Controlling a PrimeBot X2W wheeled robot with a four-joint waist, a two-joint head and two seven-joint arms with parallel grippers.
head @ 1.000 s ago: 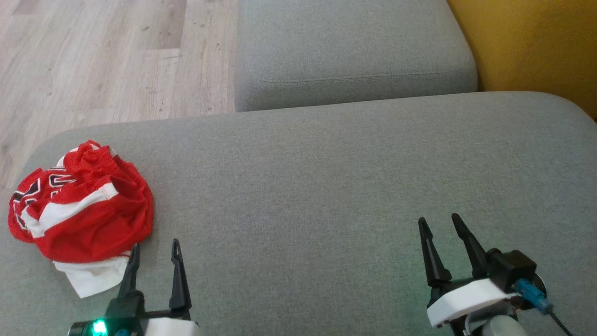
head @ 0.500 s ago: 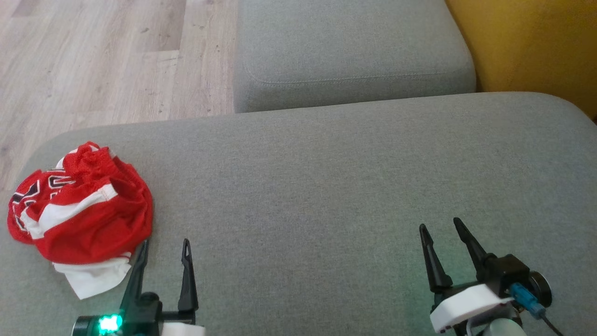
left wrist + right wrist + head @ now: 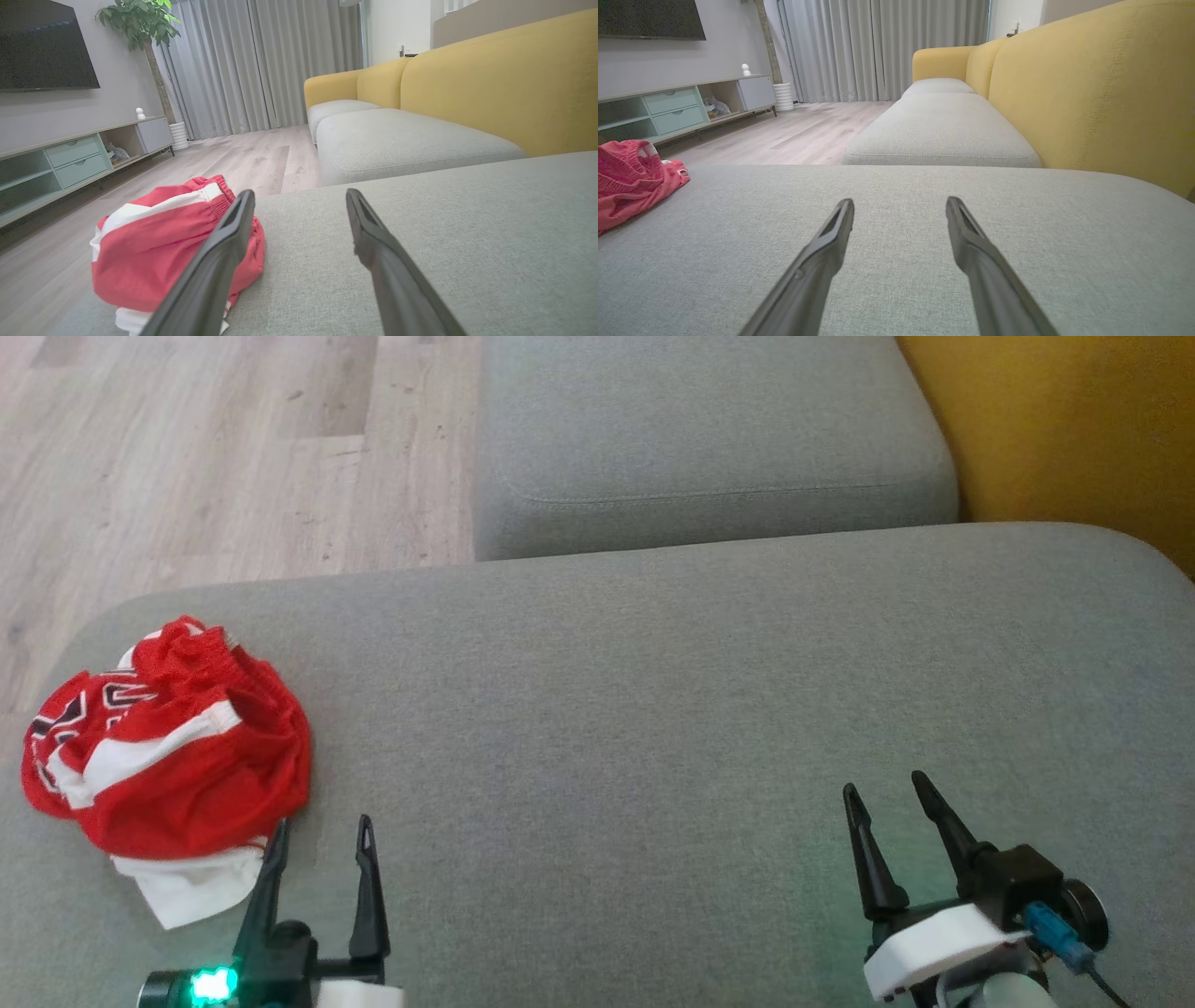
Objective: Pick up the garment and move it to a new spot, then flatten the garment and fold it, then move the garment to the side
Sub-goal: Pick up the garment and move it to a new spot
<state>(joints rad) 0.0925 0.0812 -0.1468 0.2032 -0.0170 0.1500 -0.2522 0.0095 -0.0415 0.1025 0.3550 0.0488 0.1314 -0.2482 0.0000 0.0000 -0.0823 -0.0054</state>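
Grey cushion [image 3: 653,709] holds the crumpled garment [image 3: 168,747] at left, untouched; left gripper [image 3: 320,845] and right gripper [image 3: 887,798] both gape, nothing started.

Soft, even daylight comes through the curtains [image 3: 261,65] — shadows are faint. The head view looks slightly grainy; the 2 wrist views bow at the edges.

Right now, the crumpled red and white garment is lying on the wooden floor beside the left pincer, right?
No. The crumpled red and white garment lies on the grey fabric cushion, not the wooden floor, as the head view shows. It is beside the left pincer.
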